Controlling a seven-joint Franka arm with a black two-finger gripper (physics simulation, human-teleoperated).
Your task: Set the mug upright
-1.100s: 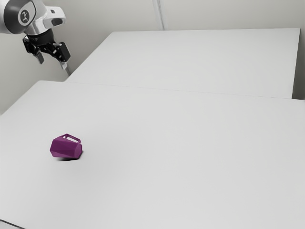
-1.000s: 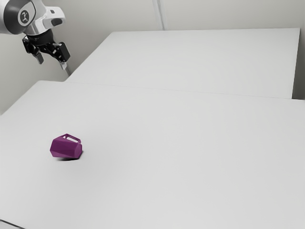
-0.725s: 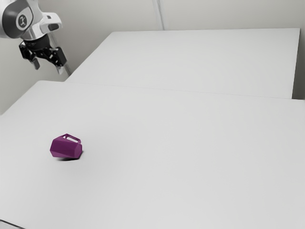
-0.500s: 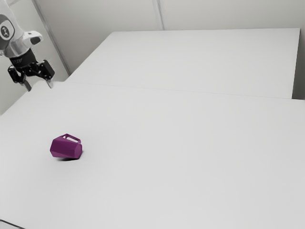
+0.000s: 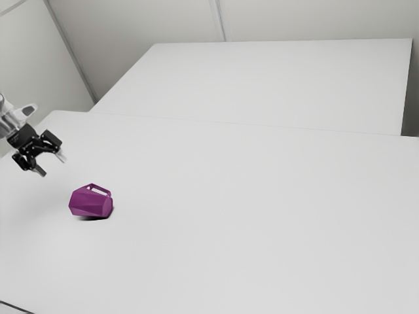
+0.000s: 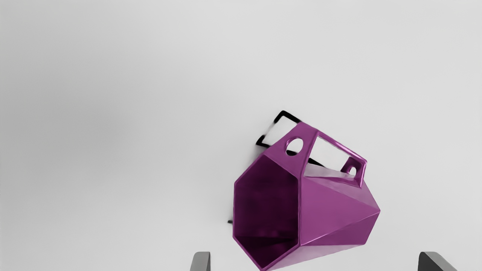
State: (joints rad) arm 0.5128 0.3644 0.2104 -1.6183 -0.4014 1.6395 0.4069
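Poised in the air over table [image 5: 229, 216] with gripper [image 5: 52, 165], above and to the exterior view's left of mug [image 5: 90, 203], apart from it. Seen in the wrist view with fingers [image 6: 201, 262] spread wide, gripping nothing. Lies on its side on table, in the case of mug, with mouth [image 6: 267, 203] facing sideways and handle [image 6: 308, 137] raised clear of the surface. Looks, by that pose, to be at the approach step, short of a grip and short of upright. Calls next for lowering gripper to mug, bringing one finger to each side of its body while avoiding handle, then closing evenly. Calls after that for lifting a little and turning until mouth points up, then setting down flat before letting go. Could roll over its facets if nudged from one side only, or slip in a grip taken on slanted faces, so seems best met squarely and turned slowly
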